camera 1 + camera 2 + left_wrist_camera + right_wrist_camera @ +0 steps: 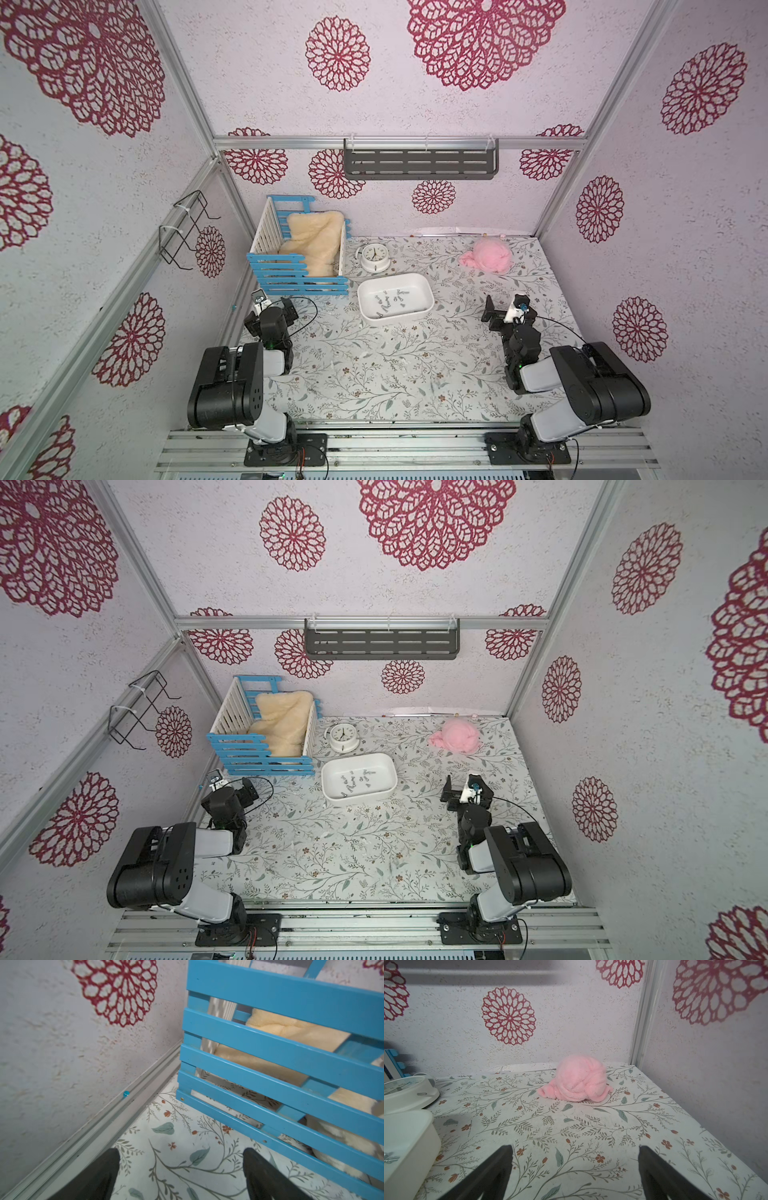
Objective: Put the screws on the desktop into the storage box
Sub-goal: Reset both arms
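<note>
The white storage box (401, 319) (363, 799) sits on the leafy desktop (374, 386) just behind its middle. Several small silver screws (388, 300) (353, 780) lie inside it; these are the only screws I can make out. My left gripper (271, 314) (228, 794) hovers open near the left wall, in front of the crate, and the left wrist view shows nothing between its fingers (255, 1167). My right gripper (506, 305) (460, 785) stands open to the right of the box, low over bare desktop (574, 1147). The box wall (411, 1147) shows in the right wrist view.
A blue-and-white slatted crate (299, 286) (270, 1059) holding cream fleece stands at the back left. A round white clock (372, 257) lies behind the box and a pink cloth (486, 255) (579, 1080) at the back right. A dark shelf (419, 164) hangs on the back wall.
</note>
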Motion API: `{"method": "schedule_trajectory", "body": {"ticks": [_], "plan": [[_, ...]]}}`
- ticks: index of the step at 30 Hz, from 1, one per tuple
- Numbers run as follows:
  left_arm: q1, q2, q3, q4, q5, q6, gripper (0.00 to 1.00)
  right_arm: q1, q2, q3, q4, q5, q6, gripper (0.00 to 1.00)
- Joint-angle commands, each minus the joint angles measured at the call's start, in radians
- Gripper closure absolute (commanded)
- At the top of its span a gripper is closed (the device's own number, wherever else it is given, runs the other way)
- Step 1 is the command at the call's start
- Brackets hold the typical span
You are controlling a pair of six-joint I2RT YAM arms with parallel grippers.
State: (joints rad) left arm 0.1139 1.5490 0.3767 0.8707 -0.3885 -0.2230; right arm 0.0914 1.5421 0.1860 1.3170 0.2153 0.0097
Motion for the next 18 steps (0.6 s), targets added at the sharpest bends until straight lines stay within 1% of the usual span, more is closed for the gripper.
{"method": "schedule_trajectory", "body": {"ticks": [1,6,18], "plan": [[-0.014,-0.007,0.028,0.021,0.038,0.039,0.03,-0.01,-0.009,0.017,0.03,-0.011,-0.011,0.01],[-0.026,-0.003,0.031,0.021,0.013,0.062,0.03,-0.01,-0.008,0.017,0.031,-0.01,-0.011,0.01],[-0.027,-0.003,0.033,0.021,0.013,0.062,0.03,-0.01,-0.008,0.02,0.028,-0.011,-0.012,0.01]]}}
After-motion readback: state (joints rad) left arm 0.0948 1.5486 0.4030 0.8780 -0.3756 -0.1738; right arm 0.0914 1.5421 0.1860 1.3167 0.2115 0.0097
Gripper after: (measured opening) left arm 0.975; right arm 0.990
